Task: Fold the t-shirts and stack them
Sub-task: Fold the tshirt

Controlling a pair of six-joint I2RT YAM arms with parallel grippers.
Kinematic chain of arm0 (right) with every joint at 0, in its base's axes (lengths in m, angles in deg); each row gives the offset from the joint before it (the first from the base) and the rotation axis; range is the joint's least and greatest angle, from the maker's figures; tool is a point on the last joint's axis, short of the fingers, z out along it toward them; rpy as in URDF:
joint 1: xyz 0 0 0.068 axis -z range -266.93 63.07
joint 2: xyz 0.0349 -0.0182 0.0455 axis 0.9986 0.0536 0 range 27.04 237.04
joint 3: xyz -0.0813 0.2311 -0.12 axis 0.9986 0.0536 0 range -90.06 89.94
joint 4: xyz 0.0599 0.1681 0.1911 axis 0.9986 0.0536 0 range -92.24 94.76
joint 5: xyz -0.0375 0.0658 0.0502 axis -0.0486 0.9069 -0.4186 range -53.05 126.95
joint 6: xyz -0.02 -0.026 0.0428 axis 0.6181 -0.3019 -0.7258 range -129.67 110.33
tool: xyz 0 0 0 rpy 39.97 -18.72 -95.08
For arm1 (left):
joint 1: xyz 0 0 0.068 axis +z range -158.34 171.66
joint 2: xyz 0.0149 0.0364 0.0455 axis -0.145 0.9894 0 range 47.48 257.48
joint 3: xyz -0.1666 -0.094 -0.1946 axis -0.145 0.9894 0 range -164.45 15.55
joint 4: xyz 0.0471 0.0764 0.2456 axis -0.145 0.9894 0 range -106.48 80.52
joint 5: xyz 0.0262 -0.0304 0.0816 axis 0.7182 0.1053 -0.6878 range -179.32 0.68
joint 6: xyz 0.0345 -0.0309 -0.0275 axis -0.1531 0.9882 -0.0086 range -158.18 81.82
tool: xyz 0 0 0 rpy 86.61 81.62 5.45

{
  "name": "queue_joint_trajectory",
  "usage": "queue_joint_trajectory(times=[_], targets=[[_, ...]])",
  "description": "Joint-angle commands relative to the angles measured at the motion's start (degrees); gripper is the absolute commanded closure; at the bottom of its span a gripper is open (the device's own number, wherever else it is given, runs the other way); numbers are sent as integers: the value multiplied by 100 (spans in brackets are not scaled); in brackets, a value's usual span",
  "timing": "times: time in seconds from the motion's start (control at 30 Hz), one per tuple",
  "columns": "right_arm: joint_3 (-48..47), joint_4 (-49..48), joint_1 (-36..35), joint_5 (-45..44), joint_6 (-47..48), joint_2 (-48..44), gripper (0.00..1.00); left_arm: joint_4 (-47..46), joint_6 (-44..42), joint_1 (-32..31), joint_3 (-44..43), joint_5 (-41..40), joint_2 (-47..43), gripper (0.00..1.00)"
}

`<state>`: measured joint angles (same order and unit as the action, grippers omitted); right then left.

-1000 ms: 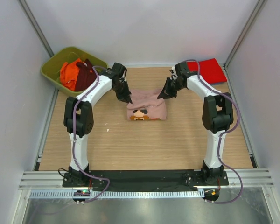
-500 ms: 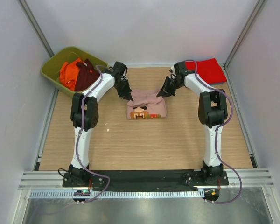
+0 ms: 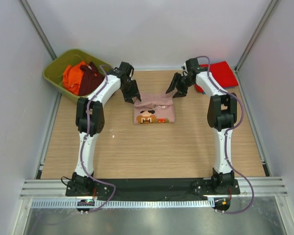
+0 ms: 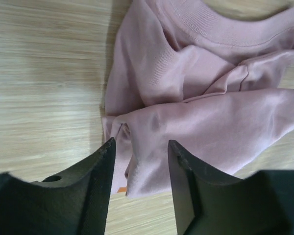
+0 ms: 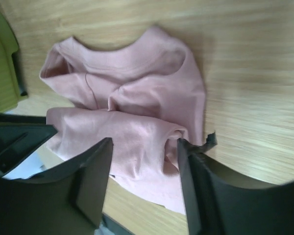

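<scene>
The left gripper [image 4: 139,181] has its jaws part-open with nothing clamped between them; they sit over the far-left corner of the dusty-pink t-shirt [image 3: 154,108], and whether the fingertips touch the cloth cannot be told; the right gripper [image 5: 143,182] also stands part-open and empty, over the shirt's far-right corner; the shirt itself lies folded into a rough rectangle in the middle of the wooden table [image 3: 152,152], collar on the far side and rumpled sleeves tucked across it, with a cartoon print [image 3: 147,118] facing up on the near half; far to the left of the shirt a green bin [image 3: 54,73] sits in the table's corner, holding an orange t-shirt [image 3: 72,78] and a maroon t-shirt [image 3: 91,77] bunched together; far to the right of the shirt a red t-shirt [image 3: 223,73] lies flat, partly behind the right arm; bare wood runs near, left and right of the pink shirt; white walls close the left, far and right edges
</scene>
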<state>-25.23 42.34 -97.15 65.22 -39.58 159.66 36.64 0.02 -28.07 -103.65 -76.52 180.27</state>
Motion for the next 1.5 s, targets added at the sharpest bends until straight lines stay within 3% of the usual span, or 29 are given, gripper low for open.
queue_joint_trajectory(times=[0.0, 0.17, 0.33, 0.47, 0.73, 1.17, 1.47], targets=[[-918, 972, 11, -890, 450, -244, 37, 382, -180, 65, -525, -410, -613, 51], [-377, 1659, -584, -1833, 829, -1148, 30, 910, -391, 56, -325, -742, -1403, 50], [765, 1573, -1823, -2913, 593, -1966, 31, 534, -506, 48, 1455, -981, -2853, 50], [1024, 1247, -2089, -3091, 188, -1916, 34, 471, -524, 56, 2250, -893, -3496, 52], [128, 1027, -2362, -3451, 310, -871, 34, 304, -462, 56, 3428, -419, -4243, 56], [-1577, 1009, -2274, -4049, 513, 369, 34, 339, -568, 56, 4158, -216, -4815, 61], [-2105, 193, -1897, -3829, 715, 1099, 32, 137, -594, 57, 4238, -85, -4824, 61]])
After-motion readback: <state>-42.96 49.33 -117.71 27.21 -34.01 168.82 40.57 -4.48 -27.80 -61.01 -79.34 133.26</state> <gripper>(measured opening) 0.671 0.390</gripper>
